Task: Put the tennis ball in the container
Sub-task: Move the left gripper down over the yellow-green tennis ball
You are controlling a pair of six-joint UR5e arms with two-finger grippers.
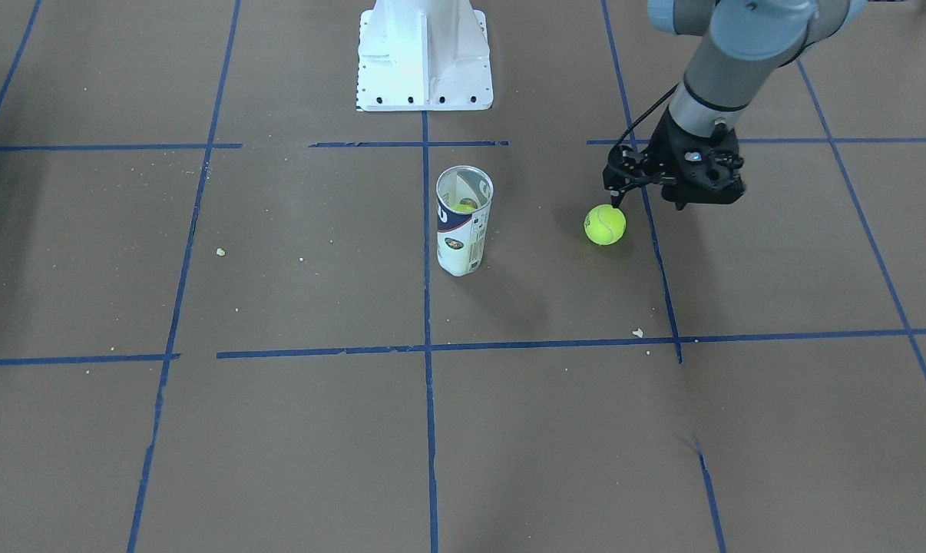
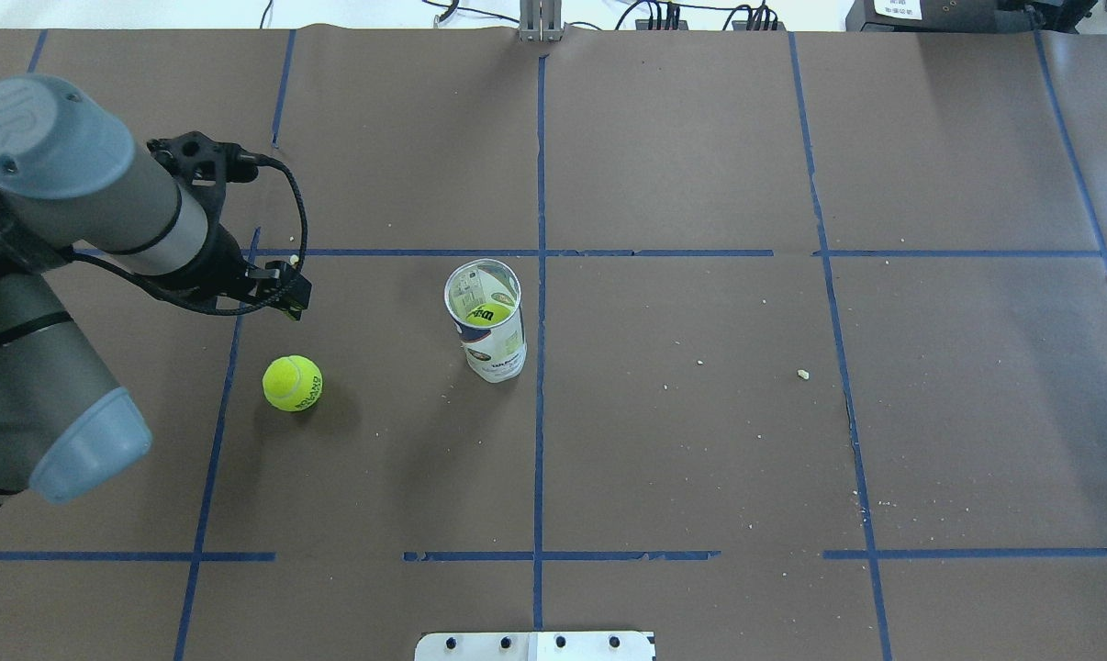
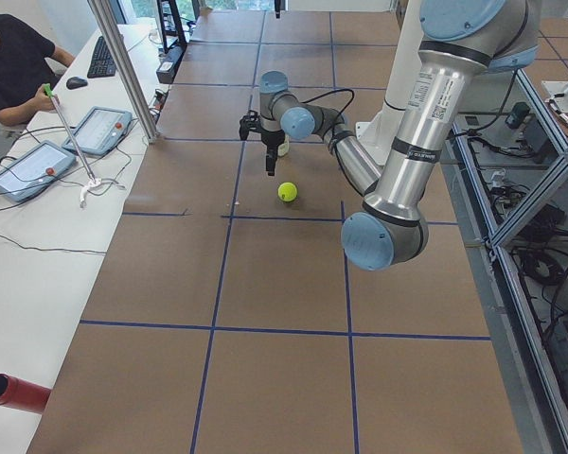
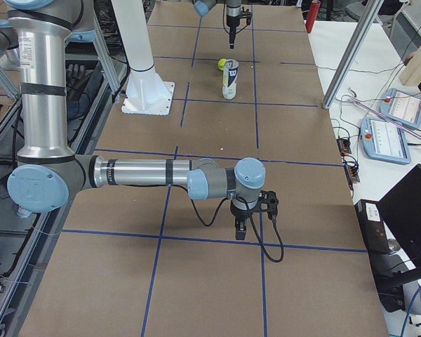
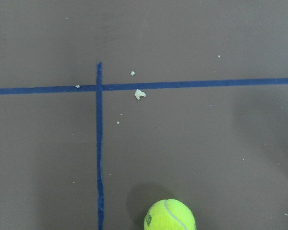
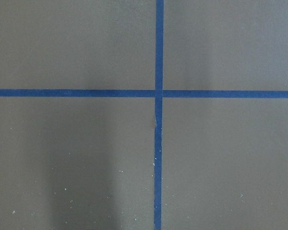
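Left gripper (image 2: 287, 296) hangs near tennis ball (image 2: 292, 383), not touching; finger spread: wide. Ball sits on table (image 2: 700, 441), apart from container (image 2: 489, 330). Container upright, open-topped, second ball (image 2: 489, 314) inside. Right gripper (image 4: 240, 230) low over table, far off; spread: cannot tell.

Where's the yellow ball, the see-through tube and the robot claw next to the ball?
tennis ball (image 2: 292, 383): overhead view, middle of its fuzzy top.
container (image 2: 496, 353): overhead view, on its labelled side wall.
left gripper (image 1: 647, 203): front-facing view, midway between its fingertips.
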